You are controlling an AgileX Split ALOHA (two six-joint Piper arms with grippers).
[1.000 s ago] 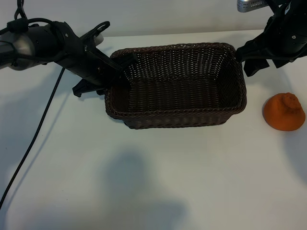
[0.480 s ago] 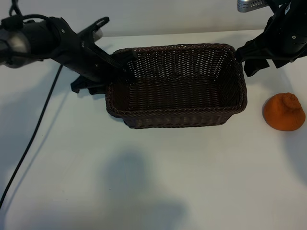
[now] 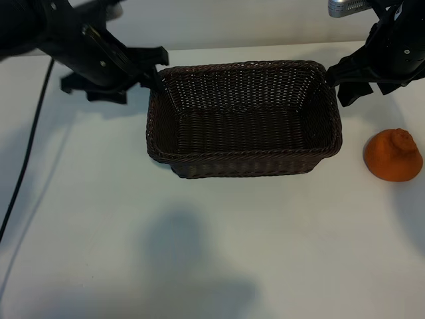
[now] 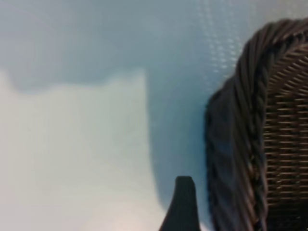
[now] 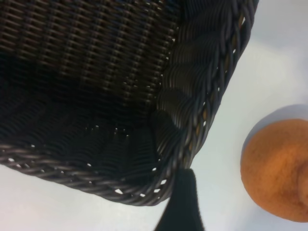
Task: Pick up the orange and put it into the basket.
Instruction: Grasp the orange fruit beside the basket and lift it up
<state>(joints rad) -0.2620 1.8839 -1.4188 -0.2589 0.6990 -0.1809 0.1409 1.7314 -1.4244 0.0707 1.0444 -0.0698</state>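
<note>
From the exterior camera I see the basket (image 3: 244,118) sitting mid-counter (image 3: 199,252), nothing in it. The orange (image 3: 392,155) rests on the counter off the basket's right end, apart from it. My left end effector (image 3: 136,70) hangs above the counter at the basket's far-left corner, fingers spread and holding nothing; the arm behind it runs out of frame at the upper left, so I can't see most of it. A black cable (image 3: 26,153) trails down the left side. My right end effector (image 3: 350,83) sits over the basket's far-right corner, pitched steeply down; its body masks the fingers here, but they stand apart and grip nothing. The arm is cut off by the top-right edge.

On the left wrist camera, only one dark fingertip (image 4: 182,204) pokes into view, beside the basket's braided rim (image 4: 250,144); the other finger is out of frame.

On the right wrist camera, one fingertip (image 5: 180,202) shows just outside the basket's corner (image 5: 192,120), and the orange (image 5: 279,168) lies nearby, partly cut off by the frame edge.
</note>
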